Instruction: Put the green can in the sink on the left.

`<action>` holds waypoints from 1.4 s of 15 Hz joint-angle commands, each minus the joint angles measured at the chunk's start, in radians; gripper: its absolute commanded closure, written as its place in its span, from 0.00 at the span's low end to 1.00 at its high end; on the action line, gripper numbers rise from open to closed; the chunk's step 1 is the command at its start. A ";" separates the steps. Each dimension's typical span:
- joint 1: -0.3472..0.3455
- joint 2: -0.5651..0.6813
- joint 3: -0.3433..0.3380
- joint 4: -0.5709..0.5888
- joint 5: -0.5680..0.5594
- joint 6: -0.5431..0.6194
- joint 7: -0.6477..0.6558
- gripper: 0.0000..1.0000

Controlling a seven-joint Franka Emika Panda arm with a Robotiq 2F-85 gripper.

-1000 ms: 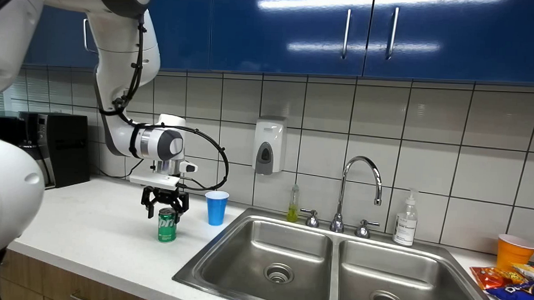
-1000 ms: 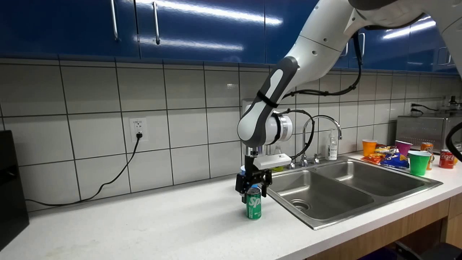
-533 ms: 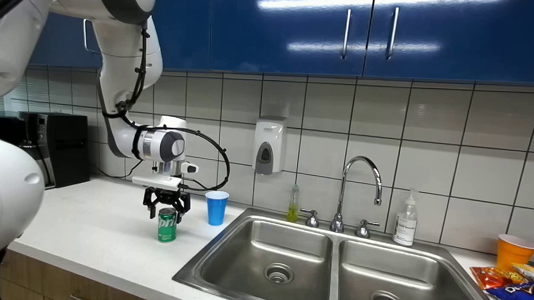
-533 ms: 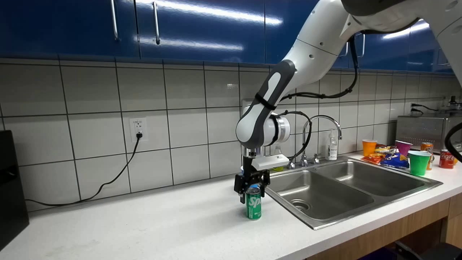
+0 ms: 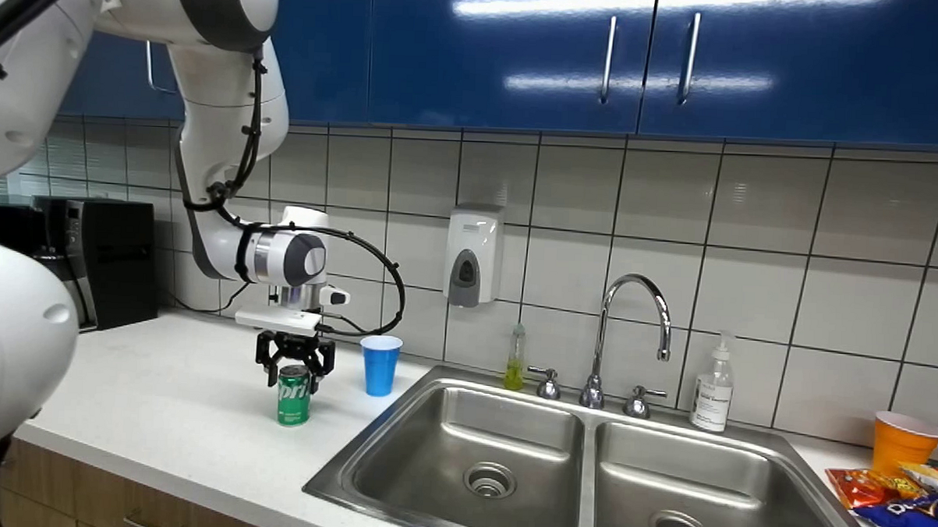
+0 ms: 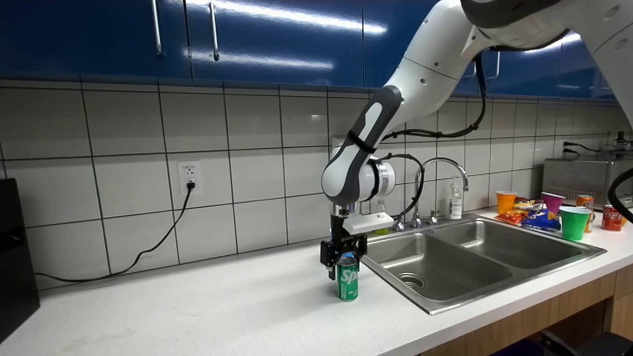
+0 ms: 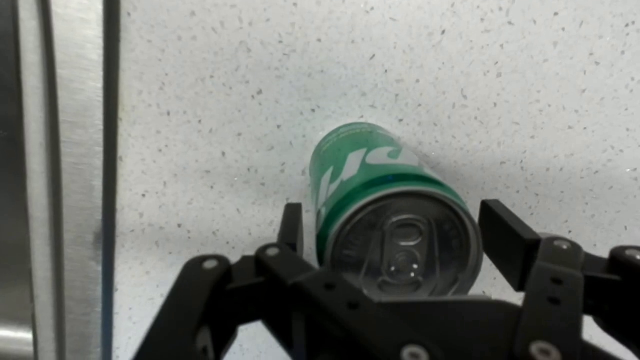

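Note:
The green can (image 5: 293,407) stands upright on the white counter, left of the sink in an exterior view. It also shows in another exterior view (image 6: 348,287) and in the wrist view (image 7: 360,160), where its pull-tab top faces me. My gripper (image 5: 293,381) points down over it, fingers on either side of its upper part; it also shows in the wrist view (image 7: 395,225). The gripper is open: a narrow gap shows beside the can at the left finger, and the right finger sits close by the rim. The left sink basin (image 5: 470,443) holds nothing but its drain.
A blue cup (image 5: 379,367) stands behind the can, near the wall. The faucet (image 5: 600,338) rises behind the sink, with a soap bottle (image 5: 712,393) and a yellow-green bottle (image 5: 515,363). Snack bags (image 6: 541,218) and a green cup (image 6: 573,223) lie beyond the sink.
The gripper has shifted slightly, to the right in an exterior view, and its fingers look a little closer together around the can. The can has not moved.

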 commanded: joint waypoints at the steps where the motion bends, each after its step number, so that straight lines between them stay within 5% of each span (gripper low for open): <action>1: 0.012 0.013 -0.010 0.025 -0.025 -0.011 0.009 0.42; 4: 0.012 0.015 -0.015 0.029 -0.032 -0.014 0.012 0.61; 21: -0.002 -0.033 -0.043 0.013 -0.034 -0.040 0.008 0.61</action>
